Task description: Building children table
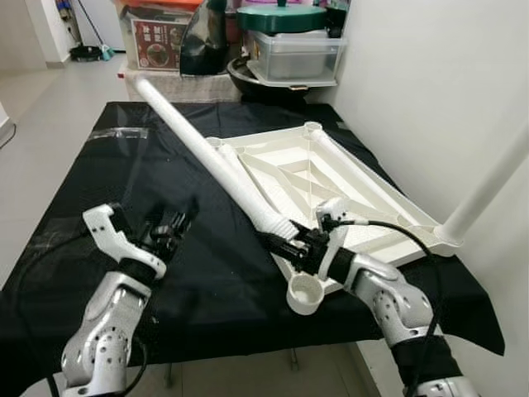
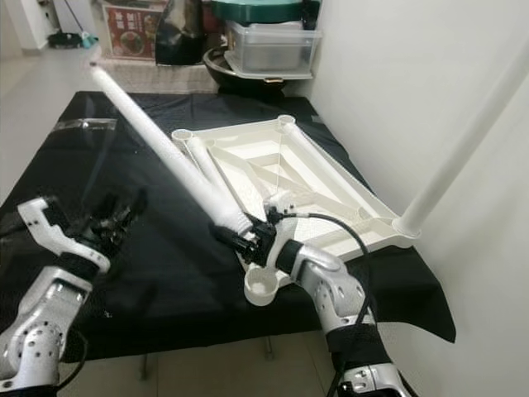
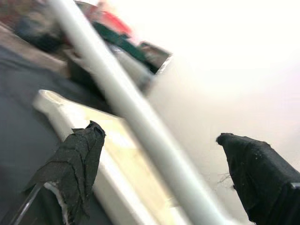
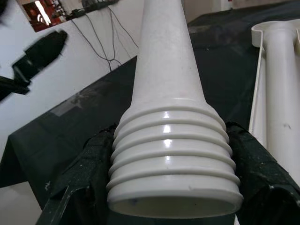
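Right end effector [image 1: 291,245] clamps white table leg [image 1: 207,149]; left end effector [image 1: 169,223] spread wide.

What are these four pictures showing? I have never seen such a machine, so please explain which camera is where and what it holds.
This is a humanoid robot with two silver arms. The two wide pictures come from its head, looking down at a black-covered table. The other two come from cameras on its wrists. An upside-down white tabletop lies there, with one table leg already standing in the near right corner. The right hand grips a loose white leg at its threaded end. The left hand is open and holds nothing.
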